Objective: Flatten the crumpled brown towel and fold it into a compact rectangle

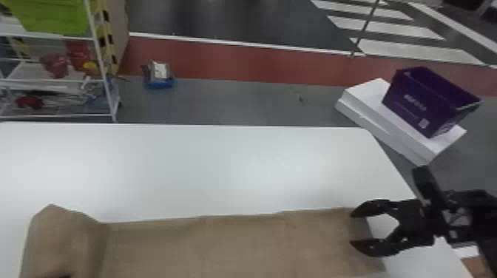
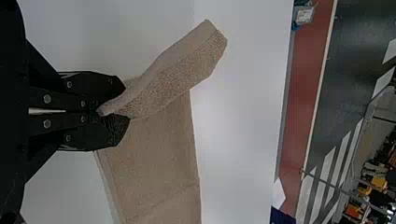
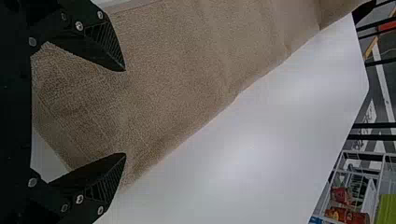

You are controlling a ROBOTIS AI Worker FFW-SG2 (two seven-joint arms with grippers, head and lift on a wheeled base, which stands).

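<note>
Gaping at towel end: right hand. Purple box: white print.

Gray floor, red strip — white rack, purple bin beyond.

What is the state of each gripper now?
Left gripper: closed, holding the towel by its end.
Right gripper: open, over the towel's other end, holding nothing.
</note>
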